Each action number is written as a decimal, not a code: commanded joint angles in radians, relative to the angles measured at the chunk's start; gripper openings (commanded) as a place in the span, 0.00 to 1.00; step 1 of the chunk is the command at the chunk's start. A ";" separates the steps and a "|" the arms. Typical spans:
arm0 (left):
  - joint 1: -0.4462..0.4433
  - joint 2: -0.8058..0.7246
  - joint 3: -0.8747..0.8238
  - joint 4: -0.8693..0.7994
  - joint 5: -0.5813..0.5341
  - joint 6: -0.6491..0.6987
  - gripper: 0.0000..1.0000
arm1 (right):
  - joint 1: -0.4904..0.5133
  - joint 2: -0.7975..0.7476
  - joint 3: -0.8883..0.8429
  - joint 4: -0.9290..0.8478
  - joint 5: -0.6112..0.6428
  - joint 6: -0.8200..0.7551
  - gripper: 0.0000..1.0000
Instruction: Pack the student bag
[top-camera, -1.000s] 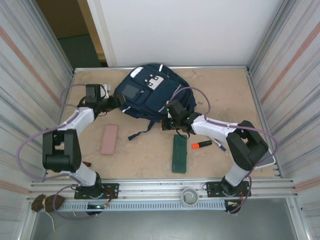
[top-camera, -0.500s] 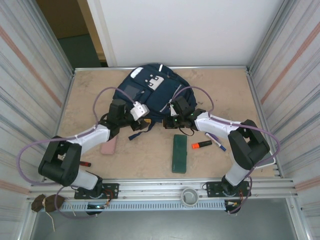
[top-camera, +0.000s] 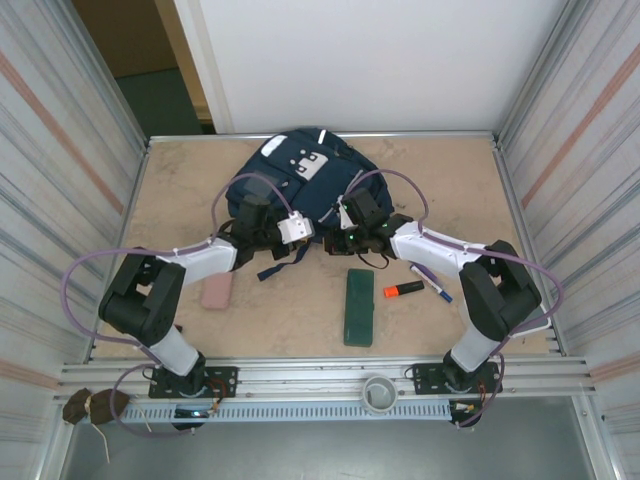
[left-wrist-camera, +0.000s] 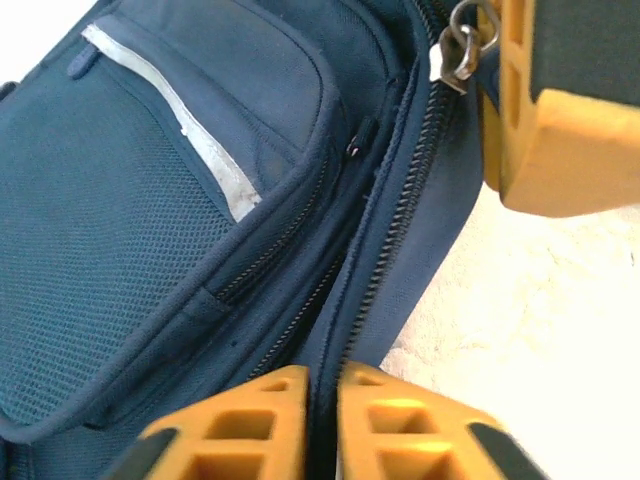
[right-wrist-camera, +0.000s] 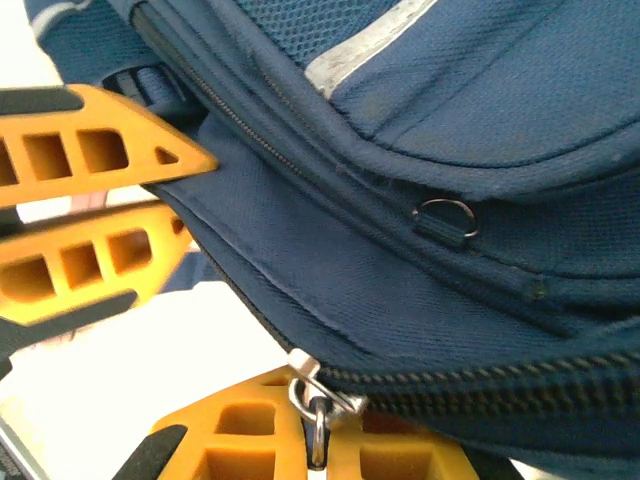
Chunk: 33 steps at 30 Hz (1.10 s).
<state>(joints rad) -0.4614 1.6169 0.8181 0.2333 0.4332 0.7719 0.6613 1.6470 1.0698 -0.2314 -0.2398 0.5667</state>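
Student bag (top-camera: 295, 190), frame centre: your left gripper (left-wrist-camera: 322, 388) pinches its seam, seemingly bracing it; right gripper (right-wrist-camera: 318, 432) clamps the zipper pull (right-wrist-camera: 318, 403).

1 bag (top-camera: 300, 195), 1 hiliter (top-camera: 404, 289), 2 pens (top-camera: 437, 290)

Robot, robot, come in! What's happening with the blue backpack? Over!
Left gripper shut on edge of large navy-blue fabric backpack. Right gripper shut on its silver metal zipper pull. Zipper looks closed. Nothing blocking.
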 joint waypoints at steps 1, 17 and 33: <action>0.054 -0.063 -0.018 0.021 0.052 -0.021 0.06 | -0.024 -0.070 0.030 -0.137 0.112 -0.020 0.00; 0.071 -0.171 -0.074 0.001 0.111 -0.102 0.58 | -0.090 -0.068 0.044 -0.157 0.038 -0.032 0.00; -0.068 0.020 0.119 -0.113 0.122 -0.059 0.27 | -0.043 -0.139 0.065 -0.125 -0.028 0.005 0.00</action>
<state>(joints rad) -0.5323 1.6264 0.9062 0.1448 0.5331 0.7097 0.6159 1.5700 1.1110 -0.3901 -0.2409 0.5621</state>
